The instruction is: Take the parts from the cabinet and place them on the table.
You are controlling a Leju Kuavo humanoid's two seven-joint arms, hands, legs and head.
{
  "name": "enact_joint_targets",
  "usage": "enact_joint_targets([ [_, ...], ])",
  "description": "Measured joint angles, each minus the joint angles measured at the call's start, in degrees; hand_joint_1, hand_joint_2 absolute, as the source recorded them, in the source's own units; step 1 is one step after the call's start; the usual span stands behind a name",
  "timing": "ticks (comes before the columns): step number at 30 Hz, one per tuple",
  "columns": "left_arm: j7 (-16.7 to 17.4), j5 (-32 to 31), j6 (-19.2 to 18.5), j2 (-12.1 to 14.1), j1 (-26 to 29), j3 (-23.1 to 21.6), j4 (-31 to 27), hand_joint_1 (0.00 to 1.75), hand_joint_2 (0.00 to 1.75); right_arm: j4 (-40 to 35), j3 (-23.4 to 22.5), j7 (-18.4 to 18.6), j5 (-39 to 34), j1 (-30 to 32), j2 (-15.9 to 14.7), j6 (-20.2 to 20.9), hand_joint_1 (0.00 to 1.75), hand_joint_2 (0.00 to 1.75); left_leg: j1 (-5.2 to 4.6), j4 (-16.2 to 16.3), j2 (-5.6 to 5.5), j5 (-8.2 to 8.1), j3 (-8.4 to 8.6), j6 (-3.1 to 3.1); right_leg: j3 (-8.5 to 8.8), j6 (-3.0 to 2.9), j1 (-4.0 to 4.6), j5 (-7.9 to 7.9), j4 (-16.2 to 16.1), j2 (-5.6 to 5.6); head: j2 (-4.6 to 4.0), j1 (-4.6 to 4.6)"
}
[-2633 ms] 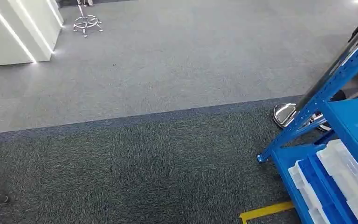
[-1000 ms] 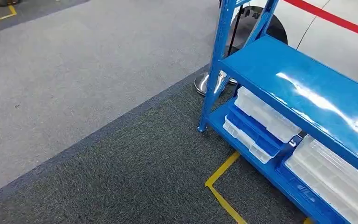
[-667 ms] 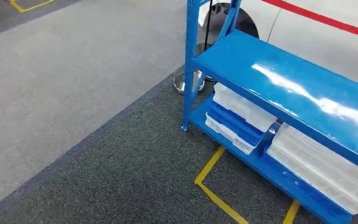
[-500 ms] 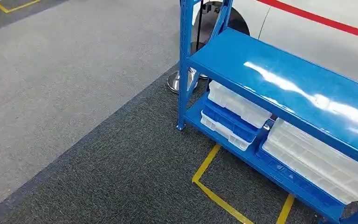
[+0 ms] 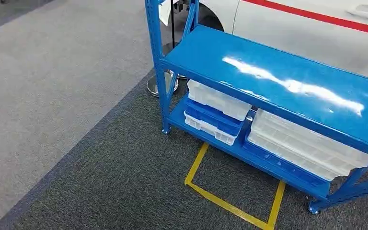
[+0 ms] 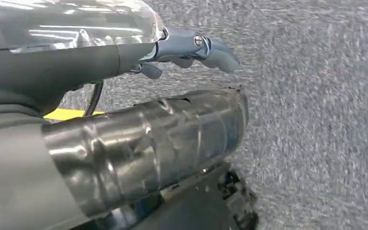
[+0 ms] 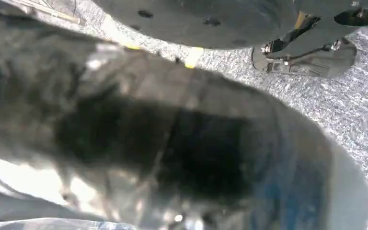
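Note:
A blue metal rack (image 5: 278,81) stands at the right of the head view, its middle shelf bare and shiny. On its bottom shelf a white lidded parts box (image 5: 218,99) sits on a blue bin (image 5: 211,117) and another white box (image 5: 208,130). Beside that stack lies a wide clear-white parts box (image 5: 306,143) on a blue tray (image 5: 278,163). My left hand (image 6: 187,50) hangs over the carpet with its fingers loosely out and nothing in them. The right wrist view is a dark blur in which I cannot make out how my right hand lies.
Yellow floor tape (image 5: 230,203) marks a box on the dark carpet in front of the rack. A chrome stanchion base (image 5: 154,86) stands by the rack's left post. A white car with a red stripe (image 5: 306,28) is behind the rack. Light grey carpet (image 5: 52,72) spreads to the left.
The camera has swung toward the rack: the whole scene has shifted, and the rack with its boxes now shows almost fully. Nothing on the shelves has moved.

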Motion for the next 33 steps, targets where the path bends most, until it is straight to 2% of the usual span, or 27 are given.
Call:
enact_joint_targets([
  [1, 0.0, 0.0, 0.0, 0.02, -0.08, 0.0, 0.0, 0.0, 0.0, 0.0, 0.0, 0.0, 0.0, -0.01, 0.02, 0.0, 0.0, 0.0, 0.45, 0.58, -1.62, -0.73, -0.17, -0.48, 0.4, -0.47, -0.49, 0.34, -0.4, 0.61, 0.0, -0.03],
  [2, -0.02, 0.0, 0.0, 0.02, -0.04, 0.0, 0.0, 0.0, 0.0, 0.0, 0.0, 0.0, 0.0, -0.09, 0.0, 0.0, 0.0, 0.0, 0.45, 2.57, -4.47, -2.32, -0.96, -0.66, 0.36, -0.79, -0.56, 0.46, -0.46, 1.11, 0.0, -0.04],
  [3, 0.0, 0.0, -0.02, 0.02, 0.03, 0.02, 0.02, 0.0, 0.0, 0.0, 0.0, 0.04, 0.02, -0.15, 0.0, 0.0, 0.0, 0.0, 0.48, 6.63, -5.98, -4.87, -2.8, -0.71, 0.22, -1.03, -0.48, 0.52, -0.45, 1.62, 0.0, -0.07],
  [5, 0.0, 0.0, -0.04, 0.02, 0.32, 0.07, 0.02, 0.0, 0.0, 0.0, 0.02, 0.04, 0.02, -0.23, 0.0, 0.02, 0.0, 0.0, 0.45, 15.93, -6.82, -8.78, -7.1, -0.85, 0.15, -1.25, -0.25, 0.52, -0.37, 3.11, 0.0, -0.07],
  [6, 0.07, 0.02, -0.04, 0.02, 0.46, 0.11, 0.0, 0.0, 0.0, 0.0, 0.0, 0.07, 0.02, -0.19, 0.0, 0.02, 0.0, 0.0, 0.44, 18.26, -6.86, -8.91, -8.32, -0.8, 0.15, -1.3, -0.18, 0.48, -0.26, 3.91, 0.0, -0.07],
  [7, 0.09, 0.0, -0.04, 0.02, 0.57, 0.11, 0.02, 0.0, 0.0, 0.0, 0.0, 0.04, 0.02, -0.14, 0.0, 0.02, 0.0, 0.0, 0.45, 17.73, -6.92, -7.68, -8.27, -0.69, 0.17, -1.3, -0.16, 0.46, -0.1, 4.75, 0.0, -0.07],
  [9, 0.11, 0.02, -0.04, 0.02, 0.52, 0.13, 0.0, 0.0, 0.0, 0.0, 0.0, 0.09, 0.02, -0.14, 0.0, 0.02, 0.0, 0.0, 0.46, 9.88, -7.37, -2.31, -5.07, -0.31, 0.26, -1.17, -0.15, 0.3, 0.24, 6.47, 0.0, -0.07],
  [10, 0.11, 0.0, -0.04, 0.02, 0.52, 0.11, 0.0, 0.0, 0.0, 0.0, 0.0, 0.11, 0.02, -0.18, 0.0, 0.02, 0.0, 0.0, 0.46, 4.48, -9.07, 0.47, -2.77, 0.01, 0.31, -1.02, -0.16, 0.2, 0.4, 7.21, 0.0, -0.07],
  [11, 0.15, 0.0, -0.04, 0.06, 0.64, 0.15, 0.0, 0.0, 0.0, 0.02, 0.0, 0.2, 0.11, -0.17, 0.08, 0.11, 0.0, 0.0, 0.56, 1.97, -12.32, 0.22, -1.74, 0.51, 0.09, -0.84, -0.19, 0.1, 0.58, 7.75, 0.0, -0.02],
  [12, 0.15, 0.0, -0.07, 0.07, 0.56, 0.17, 0.02, 0.0, 0.0, 0.02, 0.02, 0.26, 0.19, -0.38, 0.11, 0.13, 0.0, 0.0, 0.72, 0.74, -12.49, 0.12, -1.75, 0.45, -0.26, -0.42, 0.0, 0.02, 1.0, 8.34, 0.0, -0.02],
  [15, 0.17, 0.02, -0.07, 0.09, 0.22, 0.17, 0.0, 0.0, 0.0, 0.02, 0.0, 0.37, 0.22, -0.03, 0.11, 0.15, 0.0, 0.0, 0.19, 0.89, -10.8, 0.36, -1.41, 1.05, -0.81, 0.88, -0.55, 0.6, 0.42, 10.21, 0.0, -0.02],
  [16, 0.2, 0.0, -0.07, -0.09, 0.26, 0.17, 0.0, 0.0, 0.0, 0.02, 0.0, 0.42, 0.26, -0.04, 0.07, 0.15, 0.0, 0.0, 0.98, 0.04, -9.87, 0.86, -1.17, 1.68, -0.67, 1.02, -0.53, 0.31, 0.88, 9.42, 0.0, -0.09],
  [17, 0.17, -0.02, -0.07, -0.04, 0.2, 0.17, 0.0, 0.0, 0.0, 0.02, 0.0, 0.46, 0.35, -0.01, 0.07, 0.15, 0.0, 0.0, 0.78, -0.32, -9.18, 0.93, -0.87, 1.97, -1.07, 1.23, -0.08, -0.39, 1.8, 5.71, 0.0, 0.09],
  [18, 0.15, -0.04, -0.07, -0.11, 0.21, 0.17, 0.02, 0.0, 0.0, 0.02, 0.0, 0.5, 0.39, -0.06, 0.07, 0.17, 0.0, 0.0, 0.78, -0.35, -8.41, 0.95, -0.82, 2.14, -2.75, 1.36, -0.23, -2.6, 4.92, 3.76, 0.0, 0.35],
  [19, 0.15, -0.07, -0.07, -0.11, 0.31, 0.17, 0.0, 0.0, 0.0, 0.02, 0.0, 0.5, 0.44, -0.21, 0.07, 0.18, 0.0, 0.0, 0.68, -0.32, -7.48, 0.84, -0.85, 2.21, -5.14, 1.63, -0.35, -5.08, 9.64, 3.03, 0.0, 0.37],
  [20, 0.17, -0.07, -0.07, -0.11, 0.49, 0.17, 0.0, 0.0, 0.0, 0.02, 0.0, 0.5, 0.46, -0.26, 0.07, 0.2, 0.0, 0.0, 0.62, -0.31, -6.69, 0.76, -0.85, 2.22, -6.87, 1.79, -0.45, -6.56, 13.04, 2.84, 0.0, 0.35],
  [21, 0.2, -0.04, -0.04, -0.04, 0.54, 0.2, 0.0, 0.0, 0.0, 0.02, 0.0, 0.5, 0.52, -0.24, 0.07, 0.22, 0.0, 0.0, 0.59, -0.28, -5.59, 0.62, -0.86, 2.23, -8.78, 2.0, -0.57, -7.6, 16.73, 2.71, 0.0, 0.37],
  [22, 0.22, -0.02, -0.04, -0.02, 0.56, 0.2, 0.0, 0.0, 0.0, 0.02, 0.0, 0.52, 0.52, -0.16, 0.07, 0.24, 0.0, 0.0, 0.58, -0.26, -4.79, 0.5, -0.79, 2.19, -9.0, 2.09, -0.64, -6.83, 17.1, 2.61, 0.0, 0.33],
  [23, 0.22, -0.02, -0.02, -0.02, 0.51, 0.2, 0.0, 0.0, 0.0, 0.02, 0.0, 0.59, 0.52, -0.06, 0.04, 0.26, 0.0, 0.0, 0.58, -0.26, -4.18, 0.36, -0.64, 2.09, -7.89, 2.1, -0.65, -5.07, 15.03, 2.4, 0.0, 0.37],
  [25, 0.22, -0.09, -0.02, -0.02, 0.39, 0.17, 0.0, 0.0, 0.0, 0.02, 0.0, 0.66, 0.52, 0.0, 0.0, 0.28, 0.0, 0.0, 0.59, -0.26, -3.03, -0.03, 0.0, 1.68, -2.27, 1.73, -0.57, 0.09, 4.81, 0.93, 0.0, 0.37],
  [26, 0.22, -0.11, -0.02, -0.02, 0.4, 0.2, 0.02, 0.0, 0.0, 0.02, 0.0, 0.66, 0.52, -0.05, 0.02, 0.31, 0.0, 0.0, 0.55, -0.26, -2.56, -0.25, 0.29, 1.47, -0.3, 1.44, -0.4, 0.89, 1.07, -0.91, 0.0, 0.37],
  [27, 0.22, -0.11, -0.02, -0.02, 0.41, 0.18, 0.0, 0.0, 0.0, 0.02, 0.0, 0.66, 0.52, -0.24, 0.02, 0.37, 0.0, 0.0, -0.01, -0.17, -2.03, -0.61, 0.33, 0.93, 0.02, 0.8, 0.3, 0.21, 0.23, -2.45, 0.0, 0.35],
  [28, 0.22, -0.11, -0.04, 0.02, 0.36, 0.17, 0.0, 0.0, 0.0, 0.02, 0.0, 0.66, 0.54, -0.25, 0.04, 0.54, 0.0, 0.0, 0.1, -0.24, -1.68, -0.7, 0.49, 0.71, -0.08, 0.48, 0.34, 0.16, 0.32, -1.43, 0.0, 0.33],
  [30, 0.22, -0.15, -0.11, 0.0, 0.09, 0.17, 0.0, 0.0, 0.0, 0.02, 0.0, 0.83, 0.55, -0.04, 0.02, 0.87, 0.0, 0.0, 0.02, -0.45, -0.67, -0.81, 1.17, 0.22, -0.36, 0.05, 0.49, 0.04, 0.36, -0.48, 0.0, 0.33],
  [31, 0.22, -0.15, -0.11, -0.02, -0.01, 0.17, 0.0, 0.0, 0.0, 0.02, 0.0, 0.9, 0.57, -0.08, 0.02, 0.92, 0.0, 0.0, 0.04, -0.47, -0.18, -1.03, 1.44, -0.22, -0.14, -0.44, 0.08, 0.31, -0.12, 0.26, 0.0, 0.33],
  [32, 0.2, -0.18, -0.11, 0.0, -0.07, 0.17, 0.0, 0.0, 0.0, 0.02, 0.0, 0.92, 0.57, -0.03, 0.04, 0.92, 0.0, 0.0, 0.47, 0.43, -2.08, -1.97, 1.23, -0.49, 0.16, -0.73, -0.2, 0.54, -0.42, 0.75, 0.0, 0.28],
  [33, 0.2, -0.18, -0.13, 0.0, -0.05, 0.17, 0.02, 0.0, 0.0, 0.02, 0.0, 0.98, 0.59, -0.1, 0.02, 0.92, 0.0, 0.0, 0.44, 3.26, -4.63, -4.07, -0.07, -0.57, 0.13, -1.06, -0.27, 0.58, -0.44, 1.25, 0.0, 0.13],
])
